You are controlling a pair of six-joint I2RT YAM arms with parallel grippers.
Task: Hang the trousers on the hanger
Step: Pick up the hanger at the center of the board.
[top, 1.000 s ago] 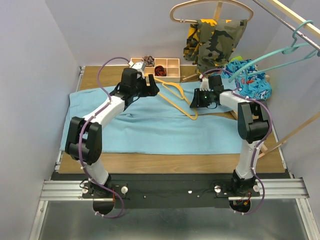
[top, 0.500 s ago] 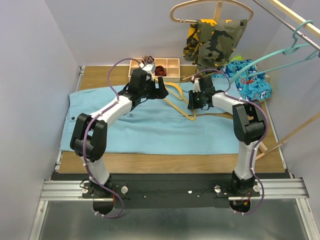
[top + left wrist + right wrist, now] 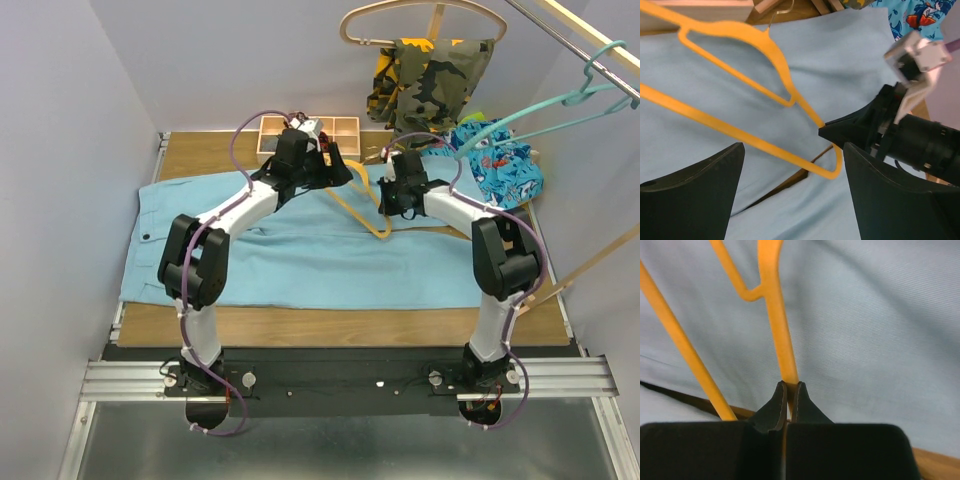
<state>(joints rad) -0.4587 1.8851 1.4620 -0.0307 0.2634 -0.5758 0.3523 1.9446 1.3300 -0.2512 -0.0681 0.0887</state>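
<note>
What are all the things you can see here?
trousers: one, light blue, spread flat on the table
yellow hanger: one, yellow, lying on the trousers
teal hanger: one, teal, hanging upper right
wooden hanger: one, pale, top, above the camouflage garment
camouflage garment: one, green-yellow, hanging at the back
shark-print cloth: one, blue, far right
tray: one, wooden, table's far edge
table: one, brown wood, beneath the trousers
left end effector: one, black, open above the yellow hanger
right end effector: one, black, shut on the yellow hanger
</note>
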